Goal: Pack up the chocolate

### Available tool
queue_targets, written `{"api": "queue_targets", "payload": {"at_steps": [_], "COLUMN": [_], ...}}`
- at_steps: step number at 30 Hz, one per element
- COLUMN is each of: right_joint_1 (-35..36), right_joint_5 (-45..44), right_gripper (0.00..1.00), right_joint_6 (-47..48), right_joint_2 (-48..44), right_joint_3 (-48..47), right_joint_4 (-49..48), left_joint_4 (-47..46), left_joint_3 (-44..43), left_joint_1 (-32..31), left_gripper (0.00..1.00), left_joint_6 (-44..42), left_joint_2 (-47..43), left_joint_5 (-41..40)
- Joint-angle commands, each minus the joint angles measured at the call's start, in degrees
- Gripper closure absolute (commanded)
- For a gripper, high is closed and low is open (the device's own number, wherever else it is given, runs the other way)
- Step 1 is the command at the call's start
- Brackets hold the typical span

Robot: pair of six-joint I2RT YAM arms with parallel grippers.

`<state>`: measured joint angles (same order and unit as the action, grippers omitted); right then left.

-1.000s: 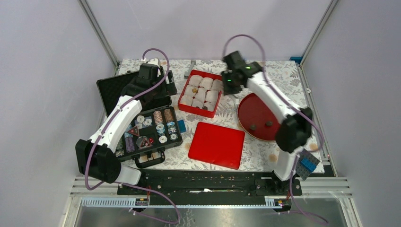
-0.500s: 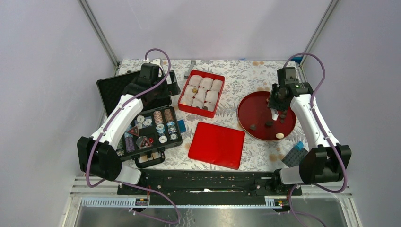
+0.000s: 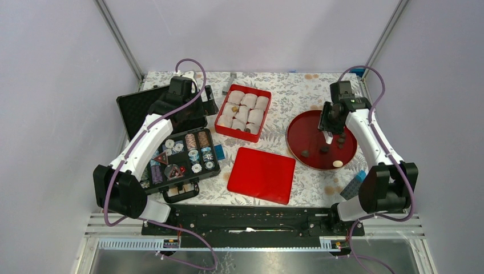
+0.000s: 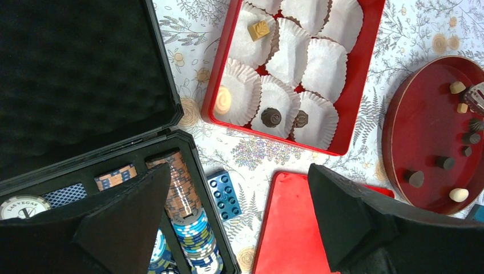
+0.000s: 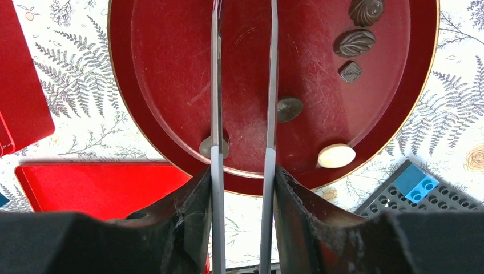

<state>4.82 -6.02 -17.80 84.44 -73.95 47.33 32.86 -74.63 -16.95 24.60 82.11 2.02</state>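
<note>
Two thin fingers of right end effector slightly parted, gripping nothing, over round tray; left end effector spread wide, empty, over desk. Chocolate loose on tray, pale lump at its 5 o'clock; four more in paper cups of box. Judged light, smooth, easily marred: pinch lump's opposite sides gently, low down.

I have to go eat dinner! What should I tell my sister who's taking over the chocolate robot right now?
Left tool: open, empty, hovering by the black case.
Right tool: open, nothing between its fingers, low over the round red tray.
Done: four chocolates sit in paper cups in the red box.
To do: several more wait on the tray; the other cups are empty. The red lid lies flat on the table, not yet on.
</note>
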Motion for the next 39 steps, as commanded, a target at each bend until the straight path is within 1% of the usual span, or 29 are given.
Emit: {"api": "queue_targets", "payload": {"at_steps": [1,4,8,16,22,27,30,32,35,39], "right_joint_1": [-0.6,-1.0,-1.1,-1.3,-1.3,-1.3,-1.3,-1.3,-1.3,-1.2], "right_joint_5": [0.3,-0.1,-0.6,-0.8,-1.6,-2.6,-2.9,-2.7,-1.8,1.0], "right_gripper": [0.53,0.51,0.5,0.5,0.51,0.59,0.69,0.73,0.75,0.77], "right_joint_6": [0.0,0.6,1.2,1.1,1.5,2.3,3.2,4.0,5.0,5.7], "right_joint_2": [0.7,2.7,4.7,7.0,8.0,8.1,7.7,7.4,6.7,3.4], "right_joint_3": [0.1,0.4,0.2,1.0,1.4,1.6,1.2,0.4,-1.5,-3.9], "right_joint_4": [-3.9,-5.1,-5.3,-7.0,-8.7,-8.7,-8.7,-8.1,-5.6,-1.3], "left_joint_4": [-2.6,-2.2,-2.1,-2.1,-1.8,-1.8,-1.8,-1.8,-1.8,-1.8], "left_joint_3": [-0.4,-0.6,-0.7,-1.5,-3.4,-3.6,-3.8,-4.0,-4.1,-3.6], "left_joint_1": [0.1,0.1,0.1,0.1,0.1,0.1,0.1,0.1,0.1,0.1], "left_gripper": [0.01,0.01,0.01,0.01,0.01,0.01,0.01,0.01,0.01,0.01], "left_joint_6": [-0.7,-1.1,-1.2,-1.2,-1.6,-0.9,-1.0,-0.8,-0.6,-0.2], "left_joint_2": [-0.8,-0.2,-0.1,0.9,2.6,3.2,3.5,3.5,3.6,3.3], "left_joint_5": [2.3,3.6,3.0,3.4,5.7,6.1,6.5,6.7,6.6,5.6]}}
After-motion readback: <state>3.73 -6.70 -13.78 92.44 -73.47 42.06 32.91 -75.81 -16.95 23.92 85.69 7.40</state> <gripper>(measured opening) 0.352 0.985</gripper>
